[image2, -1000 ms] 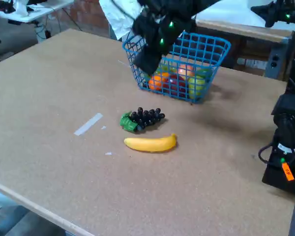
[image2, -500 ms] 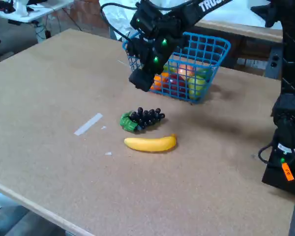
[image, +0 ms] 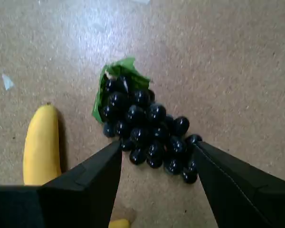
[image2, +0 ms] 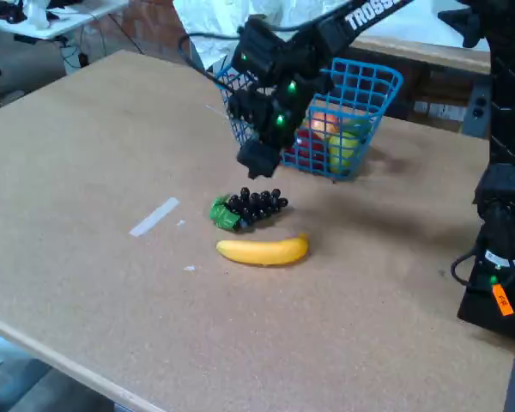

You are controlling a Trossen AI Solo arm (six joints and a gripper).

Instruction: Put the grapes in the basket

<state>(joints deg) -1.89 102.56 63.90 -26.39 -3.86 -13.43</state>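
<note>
While the grapes (image2: 250,207) lie flat on the table (image2: 112,283), a dark bunch with its green leaf (image: 115,76) pointing away from the basket in the fixed view, nothing has hold of them yet. In the wrist view the bunch runs on a slant between the two black fingers (image: 92,183) of the end effector (image2: 257,160), which stands part open and empty, poised above the berry end with a finger to either side and apart from it. Just beside the grapes, on the near side in the fixed view, lies the banana (image2: 263,250), close but not touching; the wrist view shows it just outside the left finger. That is the likeliest trouble, as I judge it: on the way down the left finger could land on the banana or nudge it, or the fingers could close across only the loose end berries, so that the bunch tips or slips out on the lift. A slanted bunch also offers uneven grip, and the leaf end may drag. Behind the arm stands the blue wire basket (image2: 373,86), already holding several fruits (image2: 326,137), with its open top free; the carry to it is short, but the load has to clear the near rim. Elsewhere the table is broad and bare apart from a strip of tape (image2: 154,216), with ample room on the left and its front edge well away from the work.
</note>
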